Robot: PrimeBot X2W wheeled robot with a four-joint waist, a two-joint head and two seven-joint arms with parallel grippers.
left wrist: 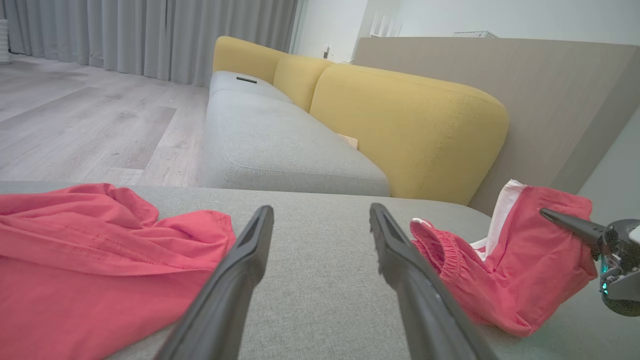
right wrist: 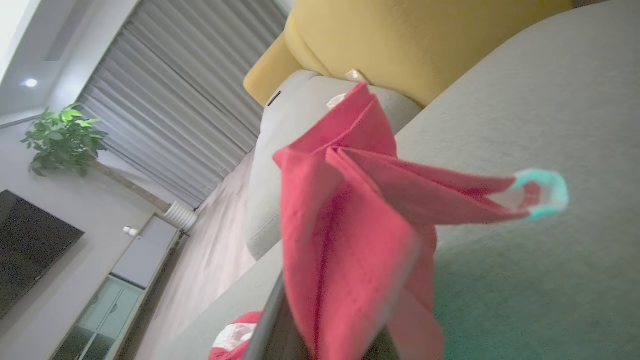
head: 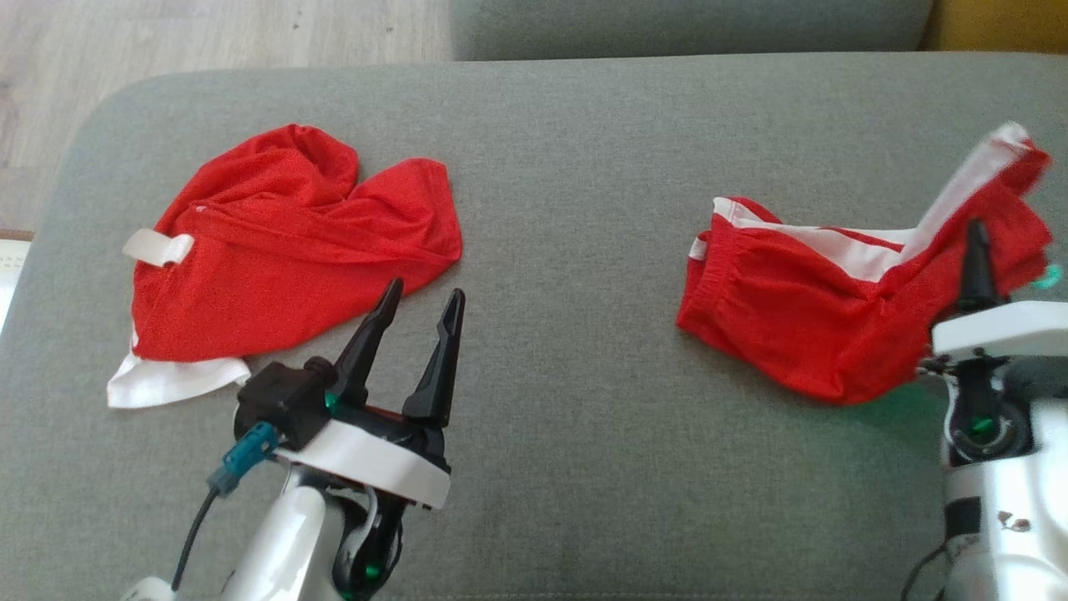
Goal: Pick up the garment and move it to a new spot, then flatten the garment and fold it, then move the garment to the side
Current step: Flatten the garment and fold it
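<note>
On the right of the grey cushion (head: 576, 192) lies a red garment (head: 793, 334) with a white side stripe. Its right end is lifted off the cushion, and my right gripper (head: 974, 250) is shut on that raised cloth. The right wrist view has the pinched red fabric (right wrist: 340, 240) bunched over the fingers (right wrist: 265, 325). In the left wrist view the same garment (left wrist: 525, 260) hangs from the right gripper (left wrist: 565, 220). My left gripper (head: 424, 294) stands open and empty just right of a second red garment (head: 284, 242) with white trim, not touching it.
The second red garment (left wrist: 90, 260) lies crumpled at the cushion's left. A yellow backrest (left wrist: 400, 125) and another grey seat (left wrist: 280, 145) lie beyond the far edge. Wooden floor (head: 167, 33) borders the cushion's rounded left corner.
</note>
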